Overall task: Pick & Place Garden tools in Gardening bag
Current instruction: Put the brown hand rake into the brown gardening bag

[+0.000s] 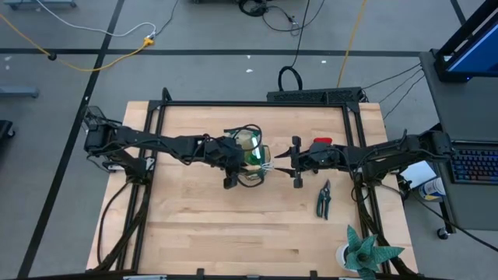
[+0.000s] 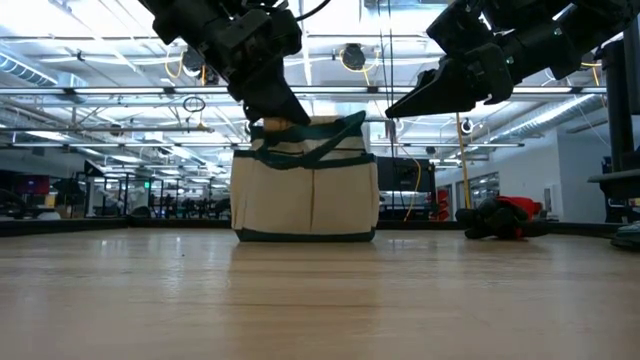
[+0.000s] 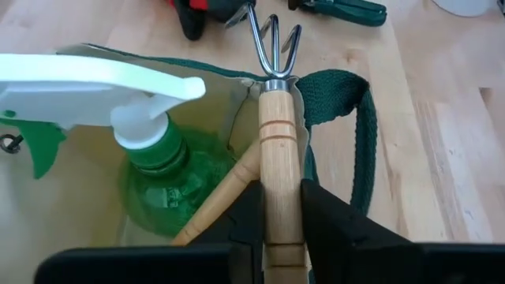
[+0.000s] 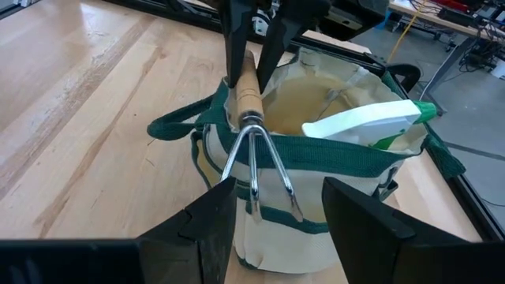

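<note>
A: What is the left pincer [image 3: 280, 217] doing?

B: It is clamping the wooden handle of the hand rake [image 3: 278, 118], one dark finger pressing each side. The rake is lying across the rim of the gardening bag [image 2: 305, 180], with its metal prongs sticking out past the green trim toward the right arm.

A: And the bag, where is it sitting?

B: It is standing upright near the middle of the surface [image 1: 233, 225], directly under the left pincer [image 1: 237, 159] in the high view.

A: Is anything lying inside it?

B: Yes. The green spray bottle [image 3: 158, 170] with its white trigger head is standing in the bag, and a second wooden handle [image 3: 217, 201] is leaning beside the bottle, just under the rake.

A: What about the right pincer [image 4: 272, 205]?

B: Its fingers are standing apart, gripping nothing. It is hovering just beside the bag, facing the rake's prongs [image 4: 256, 170], which are pointing into the gap between its fingers.

A: What is lying outside the bag?

B: The red glove [image 1: 321, 143] is lying behind the right arm toward the far edge, and the pruning shears [image 1: 323, 198] are lying on the wood nearer the front. The spiky plant [image 1: 366, 253] in its white pot is sitting at the front right corner, well apart from the bag.
</note>
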### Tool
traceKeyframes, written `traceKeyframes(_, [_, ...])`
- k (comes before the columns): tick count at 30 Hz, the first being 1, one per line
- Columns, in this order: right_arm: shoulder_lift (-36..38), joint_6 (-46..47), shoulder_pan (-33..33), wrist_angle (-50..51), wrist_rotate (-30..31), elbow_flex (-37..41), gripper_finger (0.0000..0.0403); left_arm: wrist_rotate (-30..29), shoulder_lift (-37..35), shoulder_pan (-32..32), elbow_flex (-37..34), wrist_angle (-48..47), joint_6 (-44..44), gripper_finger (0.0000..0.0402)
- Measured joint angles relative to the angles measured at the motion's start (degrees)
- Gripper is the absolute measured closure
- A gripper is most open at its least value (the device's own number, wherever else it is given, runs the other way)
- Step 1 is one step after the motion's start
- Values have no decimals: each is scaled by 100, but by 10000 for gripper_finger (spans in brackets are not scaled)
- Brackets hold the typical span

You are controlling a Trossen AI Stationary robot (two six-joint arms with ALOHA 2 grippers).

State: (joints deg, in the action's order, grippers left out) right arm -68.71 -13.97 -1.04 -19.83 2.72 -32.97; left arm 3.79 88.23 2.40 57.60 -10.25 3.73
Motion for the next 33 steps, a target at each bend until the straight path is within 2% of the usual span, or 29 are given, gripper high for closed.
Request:
traceKeyframes(6, [0, 1, 9, -7, -41, 2, 220, -143, -191, -227, 0, 42, -245, 334])
traceKeyframes(9, [-2, 3, -2, 13, 17, 4, 220, -462, -390, -340, 0, -72, -363, 333])
traceKeyframes(15, [-2, 2, 1, 5, 1, 4, 220, -1146, -824, -445, 4, -827, -365, 332])
traceKeyframes(19, [-2, 1, -2, 4, 15, 4, 220, -1400, -950, -487, 4, -1390, -269, 331])
traceKeyframes(28, [-2, 3, 0, 2, 11, 4, 220, -1451, -963, -656, 4, -1294, -329, 331])
traceKeyframes(33, [-2, 31, 0, 4, 7, 4, 220, -1627, -1259, -743, 11, -1256, -353, 330])
